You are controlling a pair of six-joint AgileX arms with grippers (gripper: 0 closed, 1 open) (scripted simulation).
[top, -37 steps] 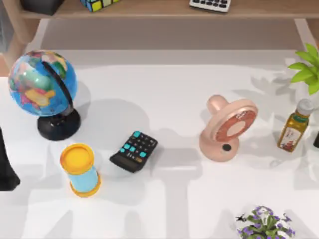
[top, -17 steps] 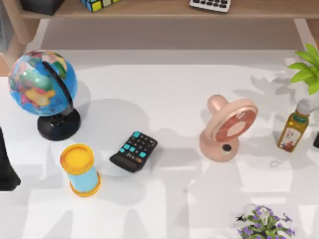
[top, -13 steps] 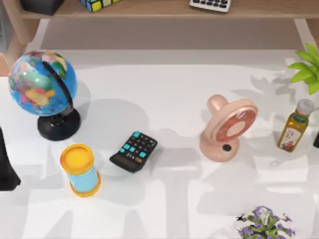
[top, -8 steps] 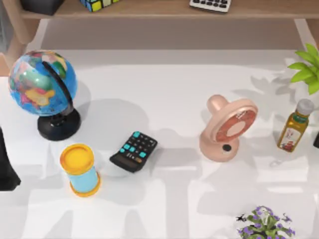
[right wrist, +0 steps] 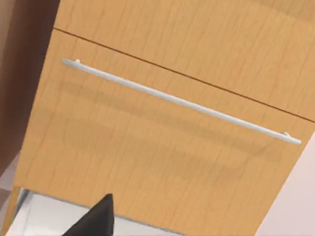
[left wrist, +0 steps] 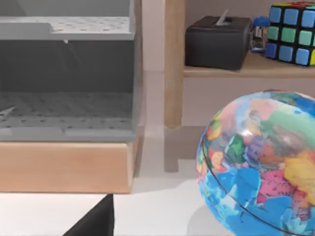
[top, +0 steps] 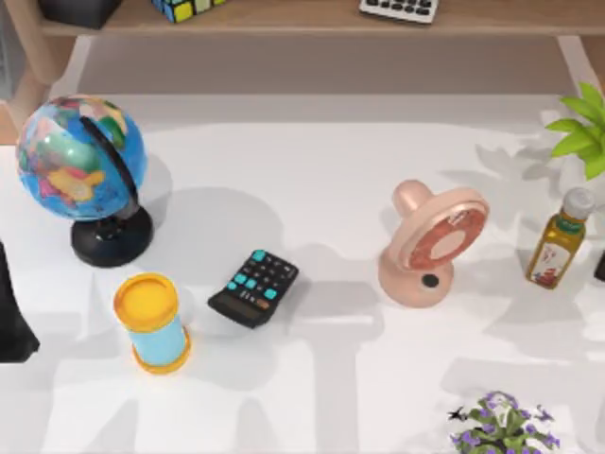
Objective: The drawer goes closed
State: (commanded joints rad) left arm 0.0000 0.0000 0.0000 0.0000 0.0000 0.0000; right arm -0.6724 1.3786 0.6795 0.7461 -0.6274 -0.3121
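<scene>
Shifted arm shadows across white table (top: 321, 189).

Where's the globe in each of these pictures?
Top view: globe at the table's left, beside the yellow-topped cylinder.
Left wrist view: globe close up, in front of the shelf.
Right wrist view: drawer front instead.
Shared landmark: colour cube on the shelf.

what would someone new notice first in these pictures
Probably the bright globe at the table's far left, with a yellow-topped blue cylinder and a black calculator in front of it. Right of centre stands a pink fan, with an oil bottle beyond. The right wrist view faces a wooden drawer front with a long silver handle.
</scene>
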